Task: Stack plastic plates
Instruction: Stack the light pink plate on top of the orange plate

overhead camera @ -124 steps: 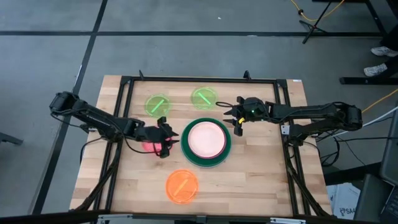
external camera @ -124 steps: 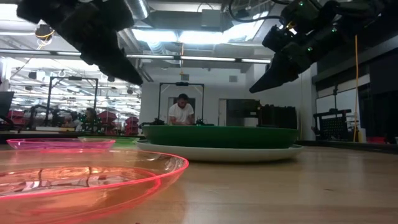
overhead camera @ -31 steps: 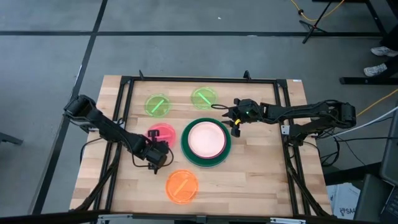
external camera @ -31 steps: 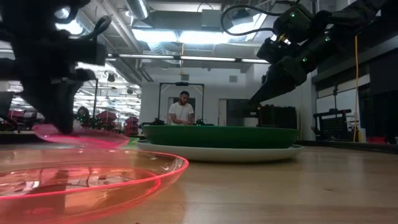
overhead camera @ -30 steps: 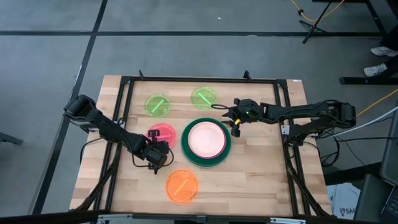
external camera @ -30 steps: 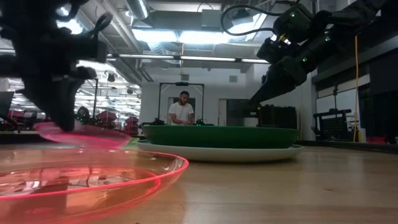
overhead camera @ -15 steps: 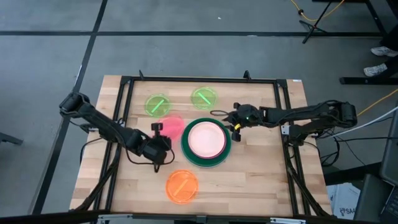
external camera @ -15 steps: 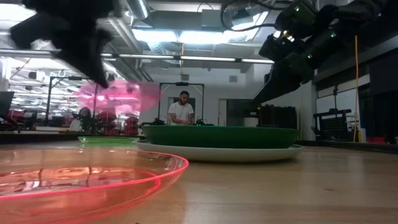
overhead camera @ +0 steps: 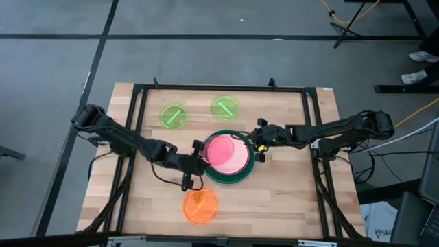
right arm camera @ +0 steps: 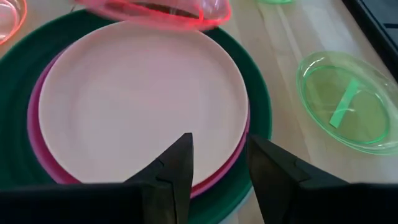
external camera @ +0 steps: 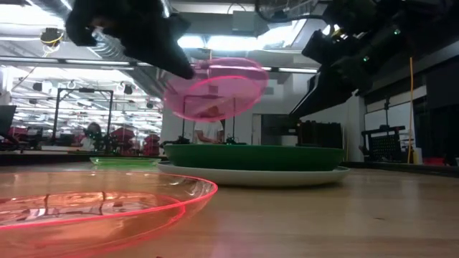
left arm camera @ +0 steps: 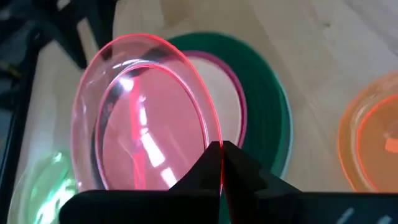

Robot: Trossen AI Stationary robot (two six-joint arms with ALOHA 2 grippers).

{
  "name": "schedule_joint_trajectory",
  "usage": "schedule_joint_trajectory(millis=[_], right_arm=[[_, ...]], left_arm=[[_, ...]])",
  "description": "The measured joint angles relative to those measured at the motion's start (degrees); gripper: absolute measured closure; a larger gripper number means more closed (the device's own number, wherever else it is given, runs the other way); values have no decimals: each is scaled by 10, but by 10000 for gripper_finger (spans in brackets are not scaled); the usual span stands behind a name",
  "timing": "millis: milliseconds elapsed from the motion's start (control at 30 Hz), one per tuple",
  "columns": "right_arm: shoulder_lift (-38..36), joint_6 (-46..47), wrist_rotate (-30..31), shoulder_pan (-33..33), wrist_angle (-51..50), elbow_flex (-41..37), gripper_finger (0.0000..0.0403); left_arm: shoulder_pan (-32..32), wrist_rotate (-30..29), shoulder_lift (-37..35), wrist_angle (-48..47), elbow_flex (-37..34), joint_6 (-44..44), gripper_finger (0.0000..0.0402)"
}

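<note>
A stack of plastic plates (overhead camera: 236, 171) stands at the table's middle: peach (right arm camera: 143, 99) on top, then magenta and dark green, on a pale bottom plate (external camera: 251, 176). A small red-pink plate (external camera: 215, 89) hangs tilted above the stack's left part, with my left gripper (overhead camera: 199, 158) shut on it. My right gripper (right arm camera: 217, 168) is open above the stack's right rim and touches nothing. Two small green plates (overhead camera: 173, 114) (overhead camera: 225, 108) lie flat at the far side. An orange plate (overhead camera: 200, 204) lies flat near the front. My left gripper pinches the red-pink plate's rim (left arm camera: 214, 149) between its two fingers, on the plate's left, near side. The fingers reach in from the table's left. The plate is lifted clear and tilted, above the stack.
A dark metal frame (overhead camera: 140, 92) runs around the table top. Bare wood lies to the right of and in front of the stack. People show in the room beyond the table's far edge.
My left gripper has lifted the red-pink plate off the table left of the stack. It has carried the plate up and toward the right, over the stack. The plate has tipped from flat to tilted. My right gripper has come a little nearer the stack's rim.
</note>
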Motion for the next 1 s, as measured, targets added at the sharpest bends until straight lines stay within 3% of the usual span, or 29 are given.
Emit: schedule_joint_trajectory(millis=[233,467,1000], right_arm=[[0,8,29,17,-11,0,265],[-17,41,31,34,-98,2,265],[-15,64,43,54,-103,2,265]], left_arm=[[28,47,44,67,0,34,401],[47,91,95,125,0,59,401],[66,95,153,155,0,45,401]])
